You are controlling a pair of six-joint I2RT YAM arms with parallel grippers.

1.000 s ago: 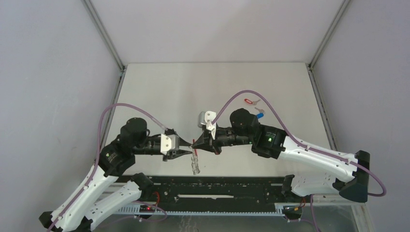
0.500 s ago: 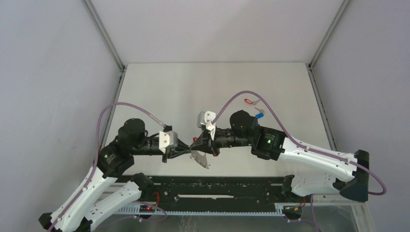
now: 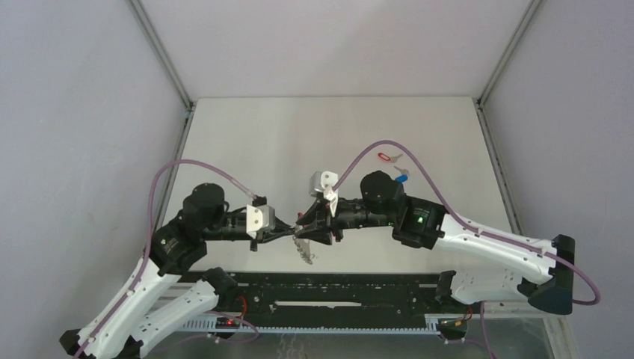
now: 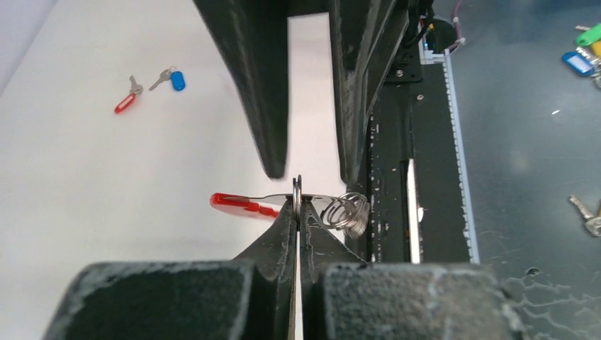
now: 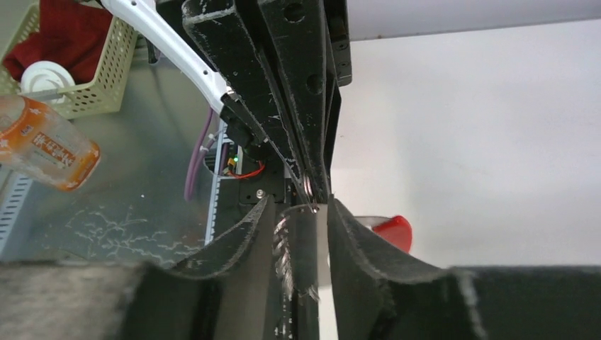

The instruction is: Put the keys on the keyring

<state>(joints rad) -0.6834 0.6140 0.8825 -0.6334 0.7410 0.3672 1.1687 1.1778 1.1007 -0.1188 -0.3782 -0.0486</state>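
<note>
The keyring [image 3: 303, 249] hangs between both grippers above the table's near edge. In the left wrist view its red band [image 4: 237, 204] points left and its silver ring cluster [image 4: 347, 212] sits right. My left gripper [image 4: 298, 202] is shut on one thin ring of it. My right gripper [image 5: 301, 205] is open, its fingers [image 4: 262, 106] straddling that ring from the far side; the rings [image 5: 282, 248] and red band [image 5: 393, 230] show there. The red-tagged key [image 3: 385, 157] and the blue-tagged key [image 3: 402, 178] lie on the table at back right, also in the left wrist view [image 4: 124, 103].
A black rail [image 3: 336, 288] runs along the table's near edge under the keyring. Spare tagged keys [image 4: 577, 60] lie on the dark surface beyond the rail. A green basket [image 5: 71, 78] and an orange bottle [image 5: 46, 145] stand off the table.
My left gripper has closed in place. The keyring, which hung straight down, has swung and now hangs tilted. The right arm has shifted slightly.
</note>
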